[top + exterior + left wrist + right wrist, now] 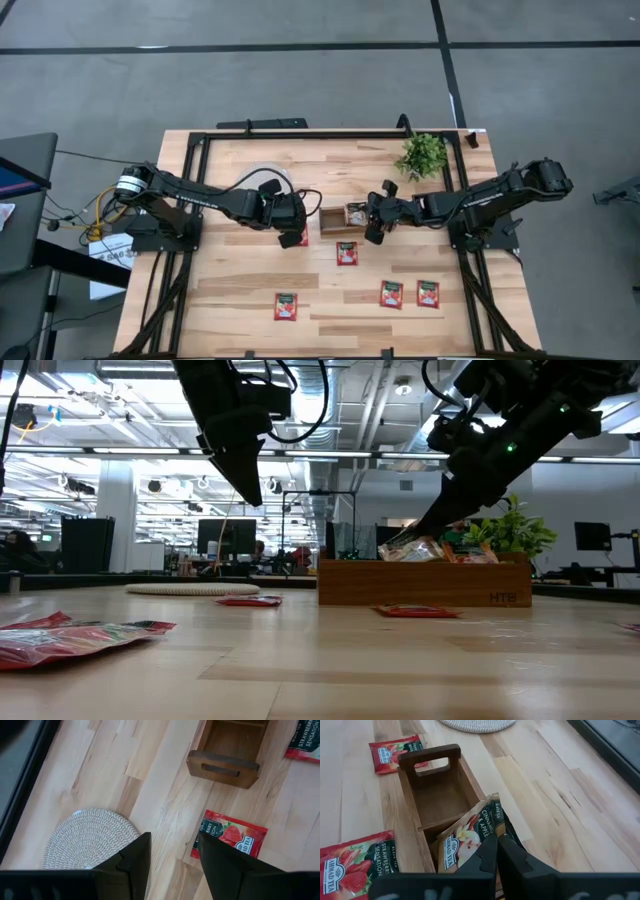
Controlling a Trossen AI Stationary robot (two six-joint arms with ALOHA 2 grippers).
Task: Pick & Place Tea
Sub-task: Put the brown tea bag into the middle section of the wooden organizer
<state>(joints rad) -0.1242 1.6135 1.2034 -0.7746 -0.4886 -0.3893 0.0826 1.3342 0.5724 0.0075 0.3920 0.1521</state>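
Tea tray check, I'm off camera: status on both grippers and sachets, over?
Right gripper shut on pale sachet in wooden tray. Left gripper open above red sachet. Nothing blocking.

We see an open-plan office or lab: ceiling ducts, monitors, desks behind the table.

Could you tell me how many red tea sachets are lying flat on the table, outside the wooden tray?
5: one beneath the left gripper, one just in front of the tray, and three along the near edge. Others may be hidden under the arms.
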